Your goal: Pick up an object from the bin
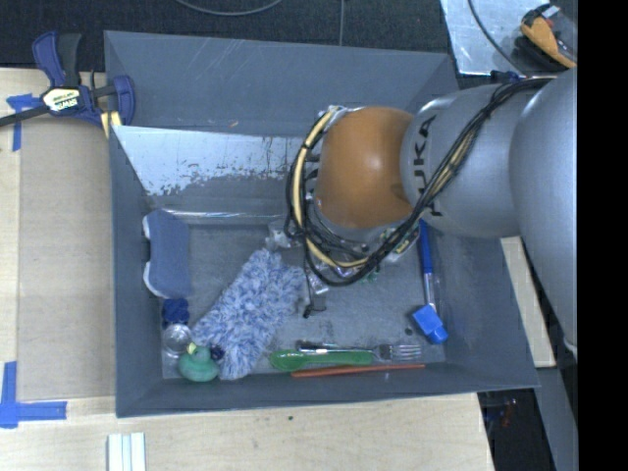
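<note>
- Closest to us, a green-handled fork [316, 359] lies just right of the shaggy blue-white cloth [245, 310], untouched.
- That cloth sprawls limp and slantwise on the bin [378, 307] floor, not lifted: the pick's all ahead.
- Gripper [312, 300] hovers at the cloth's right edge; clenched or released, can't tell.

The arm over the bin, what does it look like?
The arm is thick, rounded and silver-grey, with black KUKA lettering near the wrist. An orange dome cover caps the wrist, ringed by looping black and yellow cables. Under it is a small dark gripper.
</note>
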Tool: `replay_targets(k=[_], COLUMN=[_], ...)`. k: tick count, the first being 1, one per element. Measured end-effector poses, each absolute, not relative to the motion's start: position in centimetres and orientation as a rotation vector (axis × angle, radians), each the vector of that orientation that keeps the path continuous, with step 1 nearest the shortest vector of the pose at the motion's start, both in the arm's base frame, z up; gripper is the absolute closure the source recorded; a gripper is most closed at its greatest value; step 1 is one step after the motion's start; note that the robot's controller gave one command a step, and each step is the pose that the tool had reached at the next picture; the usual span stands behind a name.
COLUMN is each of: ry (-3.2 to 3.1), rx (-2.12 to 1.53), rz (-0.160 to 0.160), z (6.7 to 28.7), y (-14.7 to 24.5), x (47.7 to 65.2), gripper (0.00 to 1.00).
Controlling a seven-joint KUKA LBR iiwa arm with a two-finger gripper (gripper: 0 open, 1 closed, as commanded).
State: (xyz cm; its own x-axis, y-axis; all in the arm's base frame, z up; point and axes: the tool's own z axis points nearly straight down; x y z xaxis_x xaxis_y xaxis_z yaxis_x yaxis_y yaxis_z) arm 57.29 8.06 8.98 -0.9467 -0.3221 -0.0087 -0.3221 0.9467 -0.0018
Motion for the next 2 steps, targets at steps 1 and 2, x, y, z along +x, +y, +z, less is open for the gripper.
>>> replay_targets(k=[1,2], ry=[2.993,3.095], rx=[-0.89,-0.474], rz=[-0.009,-0.001], z=[10.9,8.0], y=[10.9,8.2], x=[56.4,56.6], gripper=[0.0,0.0])
